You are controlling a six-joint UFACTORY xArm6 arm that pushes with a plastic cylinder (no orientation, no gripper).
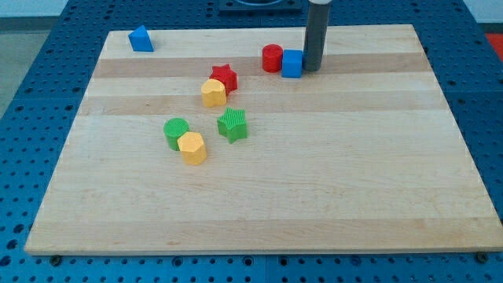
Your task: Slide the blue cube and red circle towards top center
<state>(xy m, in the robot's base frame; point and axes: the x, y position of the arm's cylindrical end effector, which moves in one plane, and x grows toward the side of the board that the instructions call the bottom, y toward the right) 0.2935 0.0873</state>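
Tool: a plain dark rod with no jaws, holding nothing, tip (311, 68) down on the bench (314, 189) near twelve o'clock, just at three o'clock of the blue cube (292, 64), touching it or nearly so. From the view's left onward: blue block (141, 38) with a peaked top far off at ten o'clock, near the bench corner, well apart from the rest. Green cylinder (176, 133) left of centre, touching a yellow hexagon-like block (192, 148) at its five o'clock. Second yellow block (214, 93) touching the red star (225, 77) at its one o'clock. Green star (233, 125) just below that pair. Red circle (273, 58) touching the blue cube at the cube's nine o'clock, both near top centre.
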